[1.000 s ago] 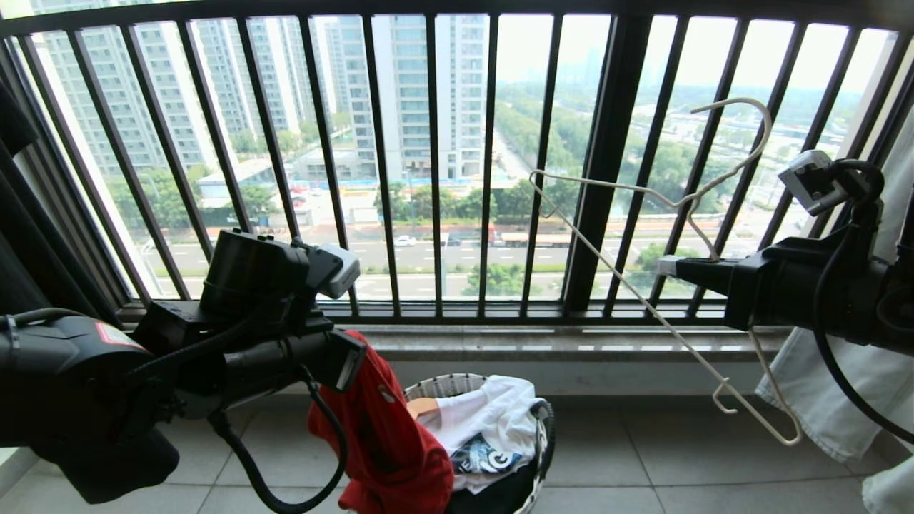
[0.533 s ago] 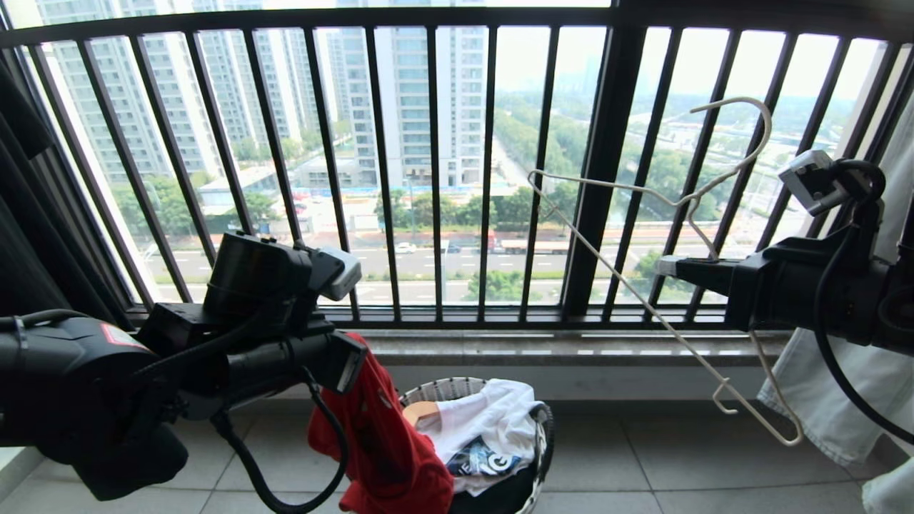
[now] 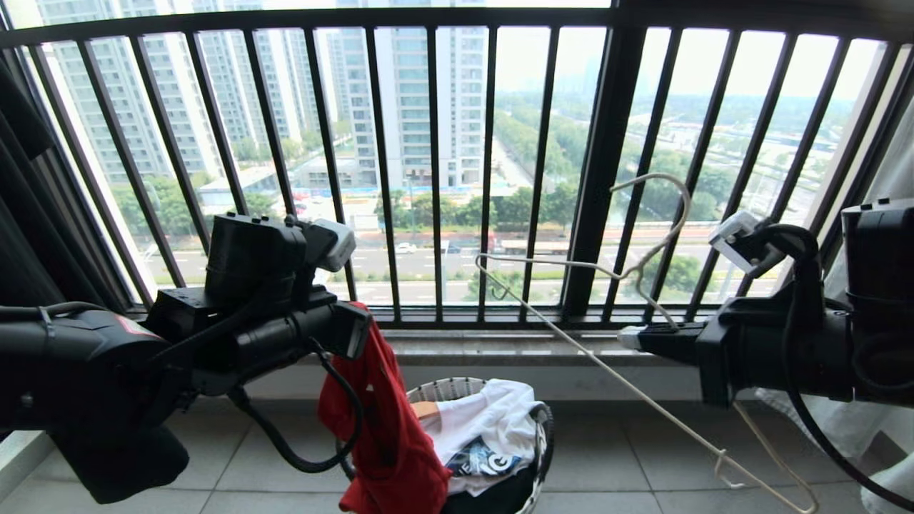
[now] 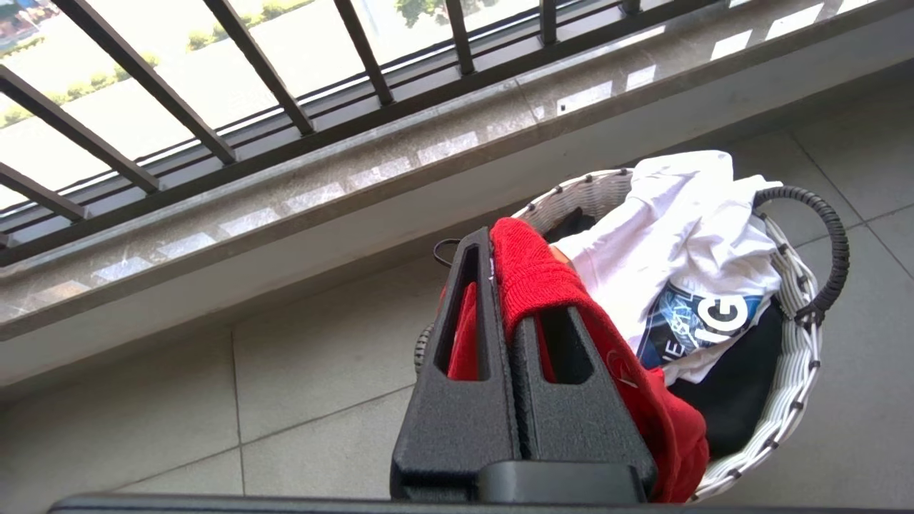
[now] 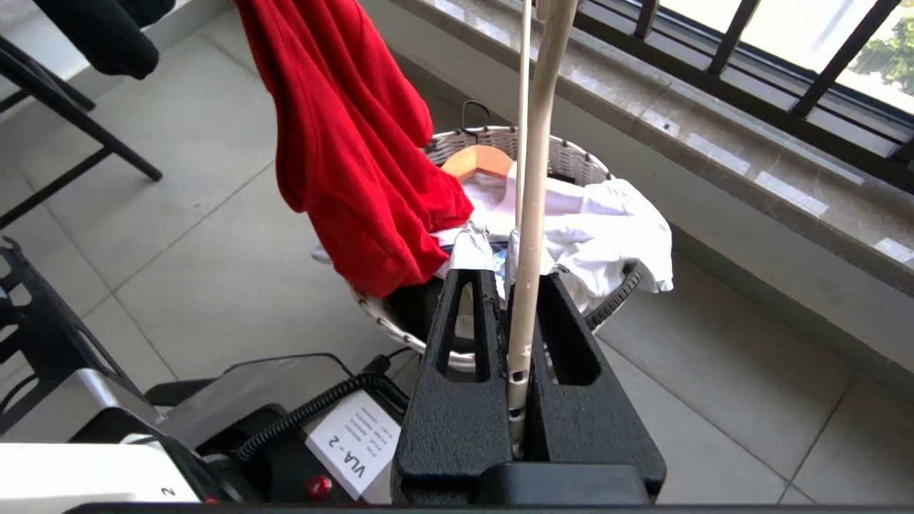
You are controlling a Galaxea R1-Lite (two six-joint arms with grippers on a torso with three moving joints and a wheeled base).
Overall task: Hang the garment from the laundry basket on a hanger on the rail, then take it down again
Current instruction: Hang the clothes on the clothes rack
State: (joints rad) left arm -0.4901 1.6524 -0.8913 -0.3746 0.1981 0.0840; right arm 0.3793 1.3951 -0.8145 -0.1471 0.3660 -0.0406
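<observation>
While a red T-shirt (image 3: 382,428) hangs bunched from its clenched fingers (image 4: 493,285), the robot's left gripper (image 3: 357,321) hovers over the tiled floor (image 3: 235,485) just left of the laundry basket (image 3: 443,389) — the cloth draping down so that its lower folds fall against the basket's near rim. The basket, round with a white woven rim and a dark looped handle, stands on the floor below the stone window sill (image 3: 500,343) and holds a white shirt with a blue print (image 3: 493,435), a dark garment beneath it, and the tan end of a wooden hanger (image 3: 425,410) poking up at the back.

On the right side, the right gripper (image 3: 632,335) reaches in level, its fingers (image 5: 471,314) clamped tight on a thin cream-white wire hanger (image 3: 593,357). The hanger stands tilted — its hook curving up against the black window bars (image 3: 435,164), one long arm slanting down toward the floor at the right, the other stretching left in the air above the basket, well apart from the red shirt. Pale cloth (image 3: 885,492) hangs at the far right edge, behind the right arm. Beyond the bars lie tower blocks, trees and a road.
</observation>
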